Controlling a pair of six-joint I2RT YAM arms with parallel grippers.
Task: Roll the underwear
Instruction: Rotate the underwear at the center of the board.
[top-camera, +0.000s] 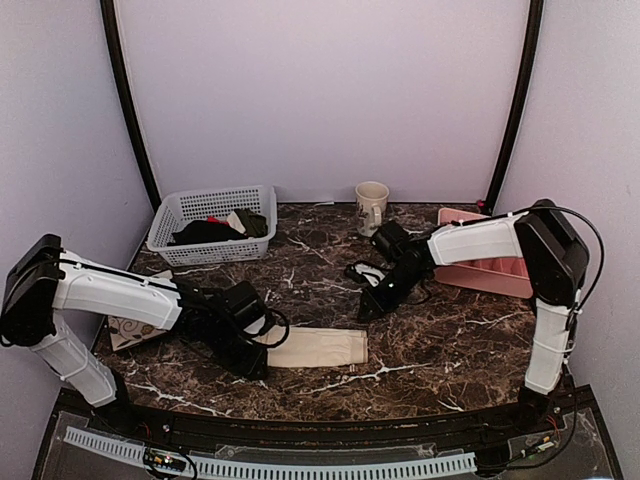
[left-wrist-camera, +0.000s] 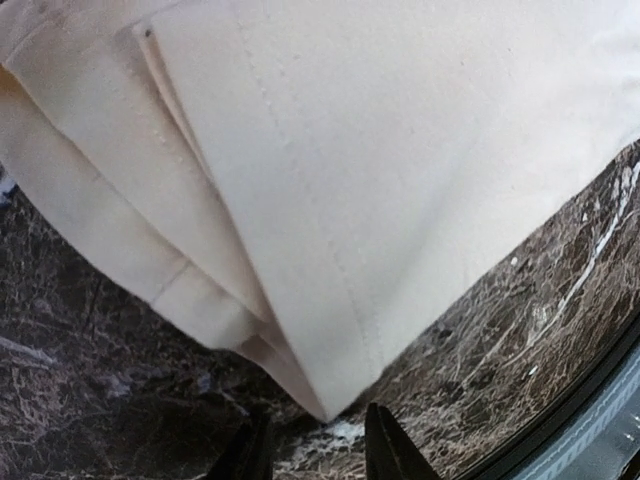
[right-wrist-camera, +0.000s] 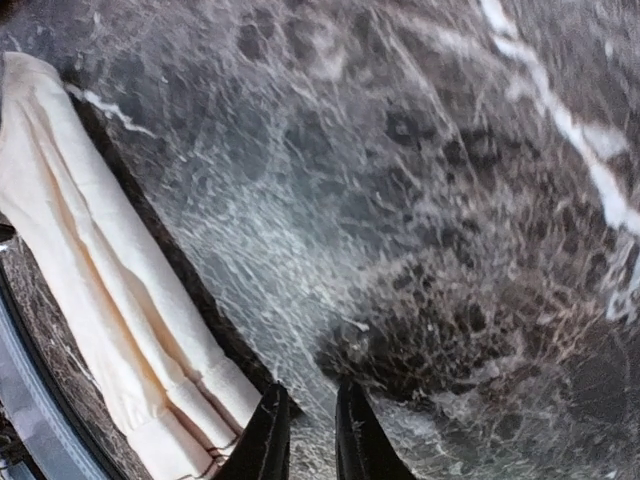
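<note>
The underwear lies on the dark marble table as a long, narrow cream strip, folded lengthwise. My left gripper sits low at the strip's left end. In the left wrist view a folded corner of the underwear ends just ahead of the left gripper. Its jaws stand partly apart with only table between them. My right gripper hovers above bare marble behind the strip's right end. In the right wrist view the right gripper shows a narrow gap holding nothing, and the underwear lies to its left.
A white basket with dark garments stands at the back left. A mug is at the back centre and a pink tray at the right. A floral tile lies under the left arm. A black cable loops beside the right wrist.
</note>
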